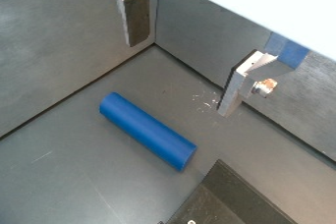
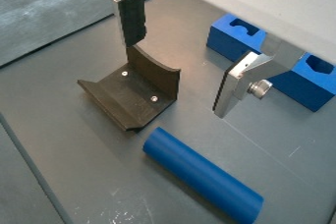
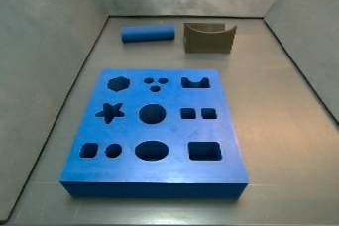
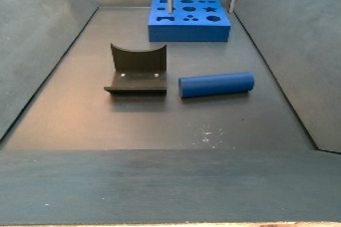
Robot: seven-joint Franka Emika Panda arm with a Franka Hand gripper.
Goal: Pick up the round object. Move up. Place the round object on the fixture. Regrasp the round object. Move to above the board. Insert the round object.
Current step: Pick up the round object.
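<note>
Blue peg lying flat on the desk, long axis running sideways, just beside the notched brown block, not touching. Fingers spread wide, empty, hanging above. Blue board well apart.

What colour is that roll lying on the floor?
Plain blue: the round object, clearest in a side view.

End effector, flat silver finger plates w/ dark pads, small round screw
</note>
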